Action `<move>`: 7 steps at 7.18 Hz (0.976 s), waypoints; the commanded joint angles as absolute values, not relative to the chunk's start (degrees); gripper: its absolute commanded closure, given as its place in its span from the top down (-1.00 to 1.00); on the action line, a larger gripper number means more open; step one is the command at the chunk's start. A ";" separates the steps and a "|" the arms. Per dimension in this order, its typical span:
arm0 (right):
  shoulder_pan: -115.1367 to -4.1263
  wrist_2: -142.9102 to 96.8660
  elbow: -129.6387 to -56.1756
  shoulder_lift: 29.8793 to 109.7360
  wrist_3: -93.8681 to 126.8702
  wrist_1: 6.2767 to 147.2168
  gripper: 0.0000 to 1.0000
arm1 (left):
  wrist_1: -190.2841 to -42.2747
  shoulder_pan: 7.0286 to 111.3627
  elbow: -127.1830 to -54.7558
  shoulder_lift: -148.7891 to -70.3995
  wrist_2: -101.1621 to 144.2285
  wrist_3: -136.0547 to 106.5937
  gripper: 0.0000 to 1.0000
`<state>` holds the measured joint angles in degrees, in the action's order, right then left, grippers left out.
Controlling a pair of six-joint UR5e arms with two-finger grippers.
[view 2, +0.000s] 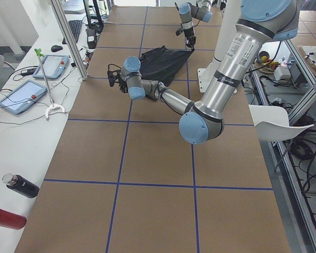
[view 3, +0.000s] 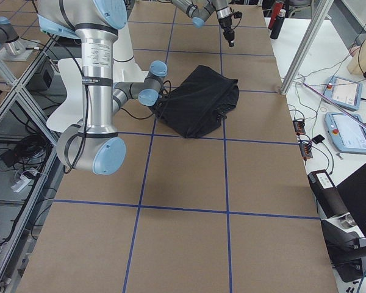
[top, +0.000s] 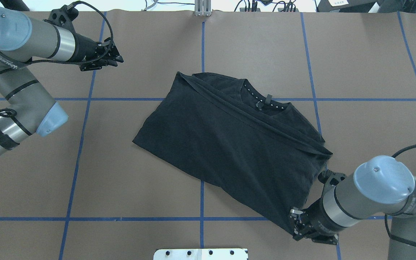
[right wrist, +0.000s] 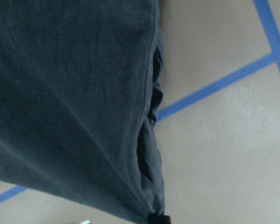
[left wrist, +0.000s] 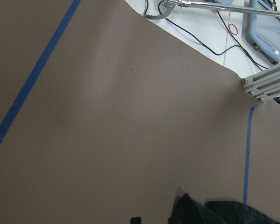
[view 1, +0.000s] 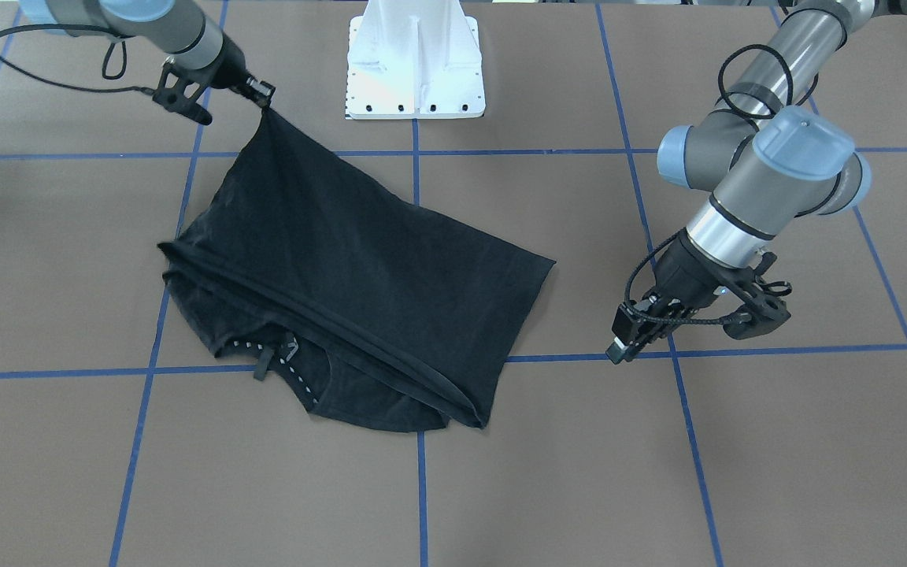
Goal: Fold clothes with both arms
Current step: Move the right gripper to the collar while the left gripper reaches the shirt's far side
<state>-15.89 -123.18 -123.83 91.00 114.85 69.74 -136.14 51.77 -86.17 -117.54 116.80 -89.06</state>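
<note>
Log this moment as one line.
right gripper: shut on T-shirt corner, raised | left gripper: holds nothing, clear of T-shirt | fold: unfinished

It is a robot laboratory: two robot arms (view 2: 226,68) at a brown worktop (view 2: 158,216) with blue tape lines (view 2: 147,184), metal frame posts (view 2: 68,38), control tablets (view 2: 22,96) on a white desk (view 2: 21,153).

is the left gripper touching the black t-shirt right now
Apart. The overhead exterior view shows bare brown table between the left gripper and the black T-shirt; the front-facing view shows the same gap.
</note>
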 commanded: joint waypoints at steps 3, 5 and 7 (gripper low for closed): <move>-9.22 -122.08 -126.47 90.70 121.11 69.70 0.99 | -135.27 51.51 -92.36 -114.79 122.26 -94.38 -0.36; -19.88 -123.04 -126.47 90.70 120.59 69.96 1.00 | -135.26 47.06 -93.33 -114.96 121.21 -100.25 -0.02; -32.35 -124.01 -124.03 86.69 117.97 70.22 1.00 | -133.44 41.34 -97.26 -110.87 117.00 -100.63 0.44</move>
